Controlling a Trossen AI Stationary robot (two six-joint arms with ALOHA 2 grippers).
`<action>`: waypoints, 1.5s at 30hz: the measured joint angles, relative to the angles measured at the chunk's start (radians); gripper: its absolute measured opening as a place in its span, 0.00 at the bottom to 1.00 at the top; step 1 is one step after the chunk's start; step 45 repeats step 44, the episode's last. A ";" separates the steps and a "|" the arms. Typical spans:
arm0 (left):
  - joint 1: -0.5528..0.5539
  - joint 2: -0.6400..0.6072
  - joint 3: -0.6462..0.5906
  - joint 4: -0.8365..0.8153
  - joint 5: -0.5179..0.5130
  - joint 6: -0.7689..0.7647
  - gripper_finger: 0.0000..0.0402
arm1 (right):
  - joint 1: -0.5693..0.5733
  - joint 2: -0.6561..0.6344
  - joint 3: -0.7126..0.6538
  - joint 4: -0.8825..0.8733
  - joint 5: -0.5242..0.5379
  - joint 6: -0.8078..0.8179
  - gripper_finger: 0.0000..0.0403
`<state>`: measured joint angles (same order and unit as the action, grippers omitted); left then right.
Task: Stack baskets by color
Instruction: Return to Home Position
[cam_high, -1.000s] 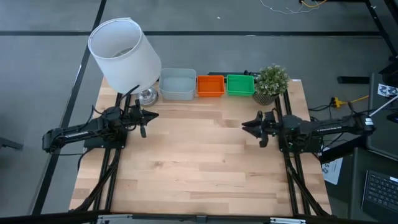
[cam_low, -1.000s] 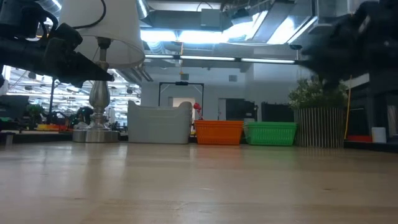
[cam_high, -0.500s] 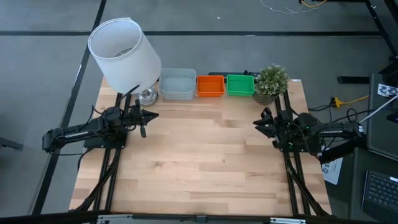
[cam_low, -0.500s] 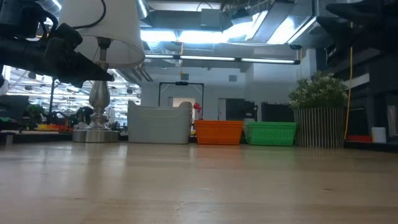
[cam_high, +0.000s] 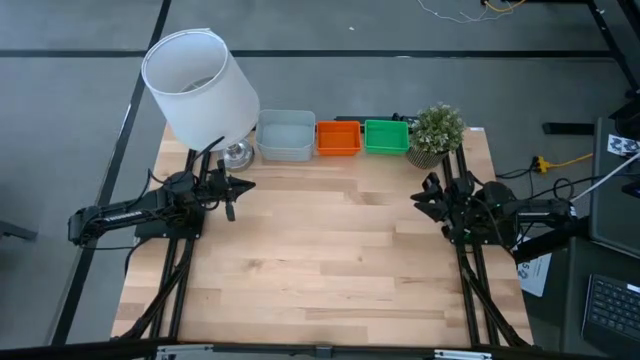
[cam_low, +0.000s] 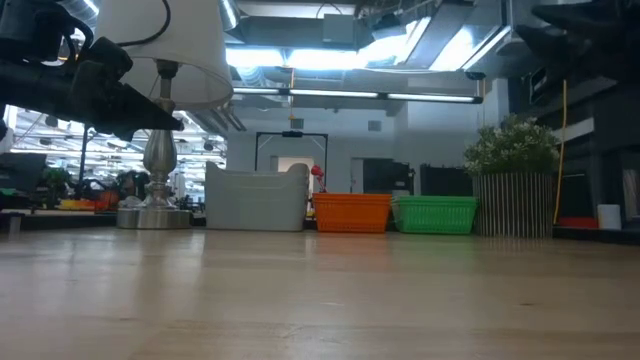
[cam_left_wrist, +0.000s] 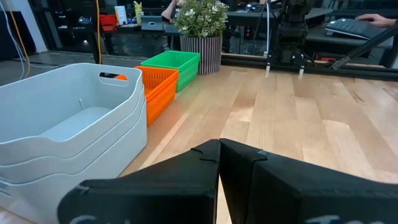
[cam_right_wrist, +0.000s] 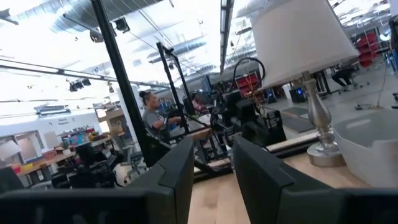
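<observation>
Along the table's far edge stand three lots of baskets in a row, their bottoms on the wood: nested pale grey baskets (cam_high: 286, 135) (cam_left_wrist: 68, 124), orange ones (cam_high: 338, 137) (cam_left_wrist: 158, 87) and green ones (cam_high: 386, 135) (cam_left_wrist: 177, 62). My left gripper (cam_high: 248, 184) (cam_left_wrist: 219, 144) hovers shut at the table's left side, pointing level toward the right. My right gripper (cam_high: 418, 196) (cam_right_wrist: 212, 146) hangs at the right side, tipped upward, open with nothing between its fingers. Both are well clear of the baskets.
A lamp with a large white shade (cam_high: 200, 88) and a metal foot (cam_high: 237, 154) stands at the far left, beside the grey baskets. A small potted plant (cam_high: 436, 133) stands at the far right, next to the green ones. Bare wood (cam_high: 320, 260) fills the middle and near side.
My right gripper has drawn back toward the table's right edge, risen and tipped its fingers upward. In the low view it has left the space in front of the plant. Its fingers stay open. The baskets have not moved.
</observation>
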<state>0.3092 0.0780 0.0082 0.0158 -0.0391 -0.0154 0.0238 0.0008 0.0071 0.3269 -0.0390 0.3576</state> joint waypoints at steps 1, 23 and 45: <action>0.000 0.000 0.000 0.000 0.000 0.000 0.00 | 0.000 0.000 0.000 -0.003 0.000 0.000 0.28; 0.000 0.000 0.000 0.000 0.000 0.000 0.00 | 0.000 0.000 0.000 -0.041 0.001 0.000 0.28; 0.000 0.000 0.000 0.000 0.000 0.000 0.00 | 0.000 0.001 0.000 -0.130 0.001 0.000 0.28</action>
